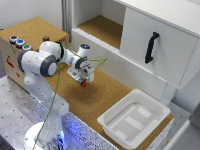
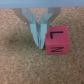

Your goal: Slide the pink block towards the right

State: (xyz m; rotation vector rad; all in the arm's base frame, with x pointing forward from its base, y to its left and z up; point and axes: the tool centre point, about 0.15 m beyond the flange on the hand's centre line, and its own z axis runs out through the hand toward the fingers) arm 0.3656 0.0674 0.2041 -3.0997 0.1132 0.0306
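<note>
Your fingers [image 2: 38, 37] are pressed together with nothing between them, their tips down at the cork table [image 2: 20, 67] and touching, or all but touching, one side face of the block [image 2: 55, 42]. The block sits flat on the table just beside them, a dark letter showing on its top face and another on the face toward the wrist camera.

In the exterior view the gripper [image 1: 84, 79] hangs low over the table [image 1: 107, 95], and the block [image 1: 84, 84] is only a small red speck under it, about midway along the cork strip. The white tray [image 1: 134, 117] lies well beyond the block toward the exterior view's right; the cabinet [image 1: 155, 42] with its black handle [image 1: 151, 47] stands behind it.

I judge the risks this way. The contact looks off-centre on the block's face, so a push may spin it instead of carrying it straight, and the fingers could slip past its corner. Rough cork may catch the lower edge and tip the cube. Fingertips set too low would drag on the table. A long push could end against the tray.
</note>
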